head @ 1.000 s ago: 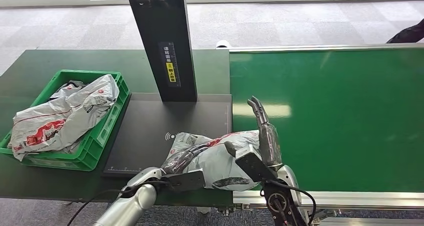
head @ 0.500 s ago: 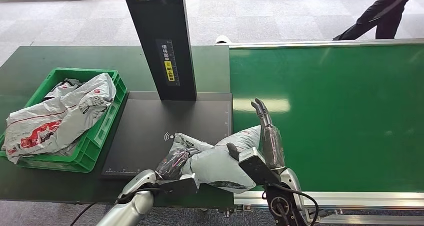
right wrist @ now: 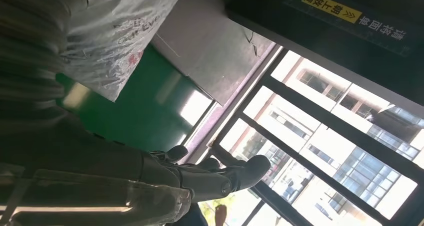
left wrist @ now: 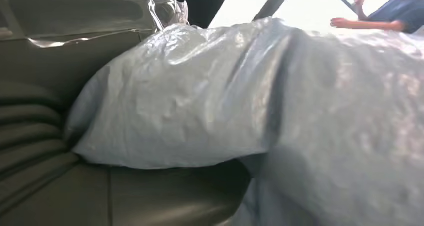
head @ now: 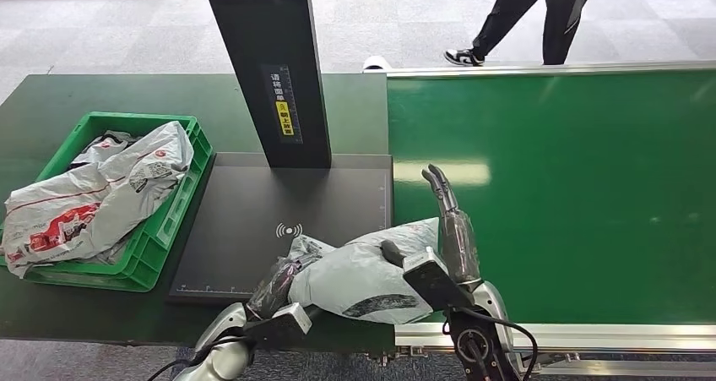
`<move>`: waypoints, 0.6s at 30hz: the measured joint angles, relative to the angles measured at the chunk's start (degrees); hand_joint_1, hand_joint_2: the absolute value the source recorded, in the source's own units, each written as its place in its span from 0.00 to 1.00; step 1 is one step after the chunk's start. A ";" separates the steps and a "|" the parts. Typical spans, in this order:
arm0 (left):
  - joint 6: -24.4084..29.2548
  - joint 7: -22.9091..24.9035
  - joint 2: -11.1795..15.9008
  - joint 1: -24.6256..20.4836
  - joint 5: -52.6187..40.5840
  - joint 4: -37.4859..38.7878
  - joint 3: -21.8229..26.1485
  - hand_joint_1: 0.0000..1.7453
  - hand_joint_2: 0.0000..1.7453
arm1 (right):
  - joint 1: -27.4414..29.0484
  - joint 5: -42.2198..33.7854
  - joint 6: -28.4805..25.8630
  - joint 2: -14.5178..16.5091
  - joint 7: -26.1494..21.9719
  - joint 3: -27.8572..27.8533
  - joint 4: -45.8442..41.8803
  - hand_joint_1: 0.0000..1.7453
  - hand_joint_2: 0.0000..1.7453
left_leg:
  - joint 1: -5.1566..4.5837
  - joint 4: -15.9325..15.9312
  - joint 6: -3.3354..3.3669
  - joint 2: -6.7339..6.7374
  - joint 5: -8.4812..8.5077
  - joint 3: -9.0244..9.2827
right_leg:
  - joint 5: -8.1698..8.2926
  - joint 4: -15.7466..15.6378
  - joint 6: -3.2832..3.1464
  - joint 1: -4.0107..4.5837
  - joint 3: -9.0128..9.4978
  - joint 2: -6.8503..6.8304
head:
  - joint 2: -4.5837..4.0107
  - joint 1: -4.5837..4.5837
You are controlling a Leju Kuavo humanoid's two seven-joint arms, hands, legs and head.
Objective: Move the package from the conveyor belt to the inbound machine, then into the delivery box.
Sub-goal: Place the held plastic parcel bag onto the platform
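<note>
Grey plastic wraps the package (head: 363, 275), a soft mailer bag that the robot holds in its left hand at the near edge of the scene. It sits partly over the dark scanning plate (head: 253, 204) of the inbound machine and partly over the seam with the green conveyor belt (head: 557, 195), so it looks to be in transit rather than set down. The left hand (head: 283, 284) grips the bag's left end, with dark fingers wrapped over the crumpled plastic; the left wrist view shows the bag lying tight against that hand's grey cover. The right hand (head: 443, 246) braces the bag's right side with its thumb on the plastic, while its fingers (head: 439, 182) stand straight and apart, pointing away from the robot, not curled around anything. The grasp seems more a closed grip of the left hand than a two-sided squeeze.

As a judgement of progress, the pickup from the belt appears done and the move onto the machine is under way. The bag is not yet centred under the black scanner column (head: 270, 68). The green delivery crate (head: 169, 220) to the left already holds other grey mailers (head: 93, 195), and the last transfer into it is still to come. A person's legs (head: 523, 18) show beyond the belt.
</note>
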 joint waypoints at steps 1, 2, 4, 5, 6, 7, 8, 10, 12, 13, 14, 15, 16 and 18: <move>0.67 -0.52 -0.08 0.28 1.11 -0.84 0.41 1.00 0.00 | -0.09 -0.08 0.00 0.01 -0.07 0.00 0.07 0.00 1.00 | 0.00 0.00 0.00 0.01 0.00 -0.03 | 0.00 0.00 0.00 0.00 -0.03 0.00 | 0.00 -0.01; 1.60 -1.23 -0.17 0.54 2.00 -1.69 0.81 1.00 0.00 | -0.20 -0.15 0.00 0.01 -0.15 0.00 0.14 0.00 1.00 | 0.00 0.00 0.00 0.01 0.00 -0.05 | 0.00 0.00 0.00 0.00 -0.05 0.00 | 0.00 0.00; 4.22 -3.30 -0.40 0.99 3.57 -3.44 1.60 1.00 0.00 | -0.41 -0.32 0.00 0.02 -0.37 0.00 0.30 0.00 1.00 | 0.00 0.00 0.00 0.02 0.00 -0.08 | 0.00 0.00 0.00 0.00 -0.09 0.01 | -0.01 -0.01; 5.51 -4.31 -0.54 1.12 4.17 -4.21 1.96 1.00 0.00 | -0.50 -0.39 0.00 0.02 -0.48 0.00 0.37 0.00 1.00 | 0.00 0.00 0.00 0.02 0.00 -0.09 | 0.00 0.00 0.00 0.00 -0.10 0.01 | -0.01 -0.01; 6.75 -5.14 -0.68 1.22 4.72 -4.95 2.31 1.00 0.00 | -0.61 -0.45 0.00 0.02 -0.56 0.00 0.43 0.00 1.00 | 0.00 0.00 0.00 0.02 0.00 -0.10 | 0.00 0.00 0.00 0.00 -0.11 0.01 | -0.02 -0.01; 8.09 -5.78 -0.81 1.36 5.34 -5.68 2.62 1.00 0.00 | -0.72 -0.53 0.00 0.02 -0.61 0.00 0.50 0.00 1.00 | 0.00 0.00 0.00 0.02 0.00 -0.11 | 0.00 0.00 0.00 0.00 -0.12 0.02 | -0.01 -0.01; 9.91 -6.22 -0.91 1.58 6.37 -6.53 2.81 1.00 0.00 | -0.82 -0.62 0.00 0.03 -0.64 0.00 0.57 0.00 1.00 | 0.00 0.00 0.00 0.04 0.00 -0.11 | 0.00 0.00 0.00 0.00 -0.13 0.04 | -0.01 -0.01; 14.89 -6.85 -0.97 2.08 9.62 -8.66 2.96 1.00 0.00 | -0.92 -0.80 0.00 0.04 -0.68 -0.01 0.72 0.00 1.00 | 0.00 0.01 0.00 0.07 0.00 -0.13 | 0.00 0.00 0.00 0.00 -0.17 0.11 | 0.00 -0.01; 20.38 -7.10 -0.78 2.35 14.14 -11.43 2.70 1.00 0.00 | -0.94 -0.99 -0.08 0.04 -0.77 -0.01 0.92 0.00 1.00 | 0.00 0.01 0.00 0.08 0.00 -0.16 | 0.00 0.00 0.00 0.00 -0.19 0.12 | 0.00 -0.01; 22.70 -7.15 -0.63 2.43 16.35 -12.89 2.44 1.00 0.00 | -0.95 -1.09 -0.16 0.04 -0.85 -0.01 1.05 0.00 1.00 | 0.00 0.01 0.00 0.08 0.00 -0.17 | 0.00 0.00 0.00 0.00 -0.19 0.12 | 0.00 -0.01; 24.71 -7.17 -0.47 2.52 18.29 -14.35 2.09 1.00 0.00 | -0.96 -1.19 -0.28 0.04 -0.93 -0.01 1.19 0.00 1.00 | 0.00 0.01 0.00 0.07 0.00 -0.18 | 0.00 0.00 0.00 0.00 -0.19 0.11 | 0.01 -0.01; 26.34 -7.19 -0.32 2.62 19.78 -15.67 1.75 1.00 0.00 | -0.97 -1.27 -0.42 0.04 -1.03 0.01 1.34 0.00 1.00 | 0.00 0.01 0.00 0.07 0.00 -0.19 | 0.00 0.00 0.00 0.00 -0.20 0.11 | 0.00 -0.01; 27.71 -7.21 -0.19 2.71 20.86 -16.89 1.46 1.00 0.00 | -0.98 -1.32 -0.56 0.05 -1.12 0.02 1.49 0.00 1.00 | 0.00 0.01 0.00 0.07 0.00 -0.20 | 0.00 0.00 0.00 0.00 -0.20 0.11 | 0.00 -0.01; 29.43 -7.25 0.04 2.80 22.09 -18.89 0.98 1.00 0.00 | -0.98 -1.40 -0.81 0.09 -1.26 0.04 1.76 0.00 1.00 | 0.00 0.01 0.00 0.07 0.00 -0.20 | 0.00 0.00 0.00 0.00 -0.20 0.12 | -0.01 -0.01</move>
